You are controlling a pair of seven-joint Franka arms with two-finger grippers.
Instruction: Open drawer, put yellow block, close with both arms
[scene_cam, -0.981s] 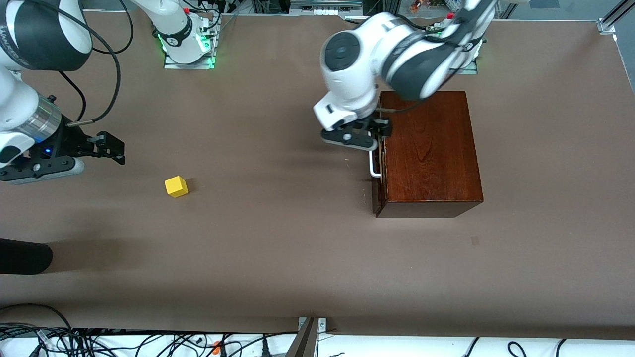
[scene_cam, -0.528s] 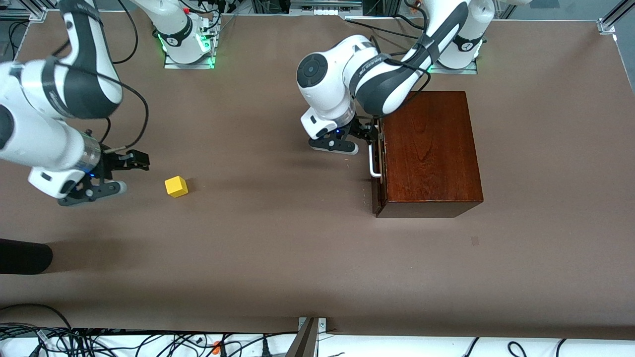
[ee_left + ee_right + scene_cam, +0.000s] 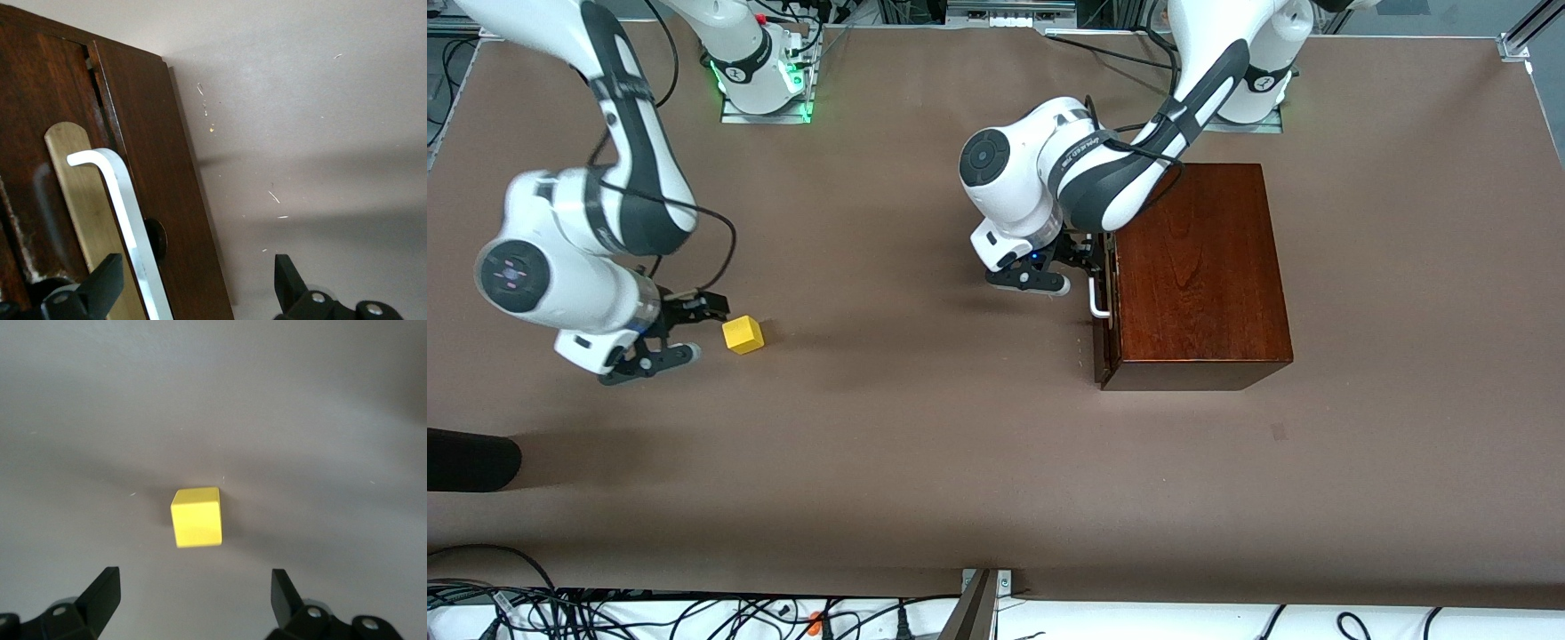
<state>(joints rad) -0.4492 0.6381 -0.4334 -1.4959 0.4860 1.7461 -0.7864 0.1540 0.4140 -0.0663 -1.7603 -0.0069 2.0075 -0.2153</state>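
The yellow block (image 3: 743, 335) (image 3: 196, 517) lies on the brown table toward the right arm's end. My right gripper (image 3: 698, 329) (image 3: 193, 597) is still well above it and open; the block sits below the fingertips, not between them. The dark reddish wooden box (image 3: 1199, 267) stands toward the left arm's end with its drawer (image 3: 1103, 307) (image 3: 167, 200) pushed in. My left gripper (image 3: 1085, 264) (image 3: 193, 287) is open at the drawer's front. The white handle (image 3: 1096, 298) (image 3: 127, 220) runs between its two fingers (image 3: 100, 287), which do not touch it.
A black rounded object (image 3: 471, 458) lies near the front edge at the right arm's end. Cables (image 3: 649, 609) run along the front edge. The two arm bases (image 3: 765, 80) stand along the farthest edge of the table (image 3: 925, 462).
The right arm swung in and down, bringing its open gripper nearer to the yellow block. The left gripper dropped lower along the drawer front, around the handle. The drawer and block have not moved.
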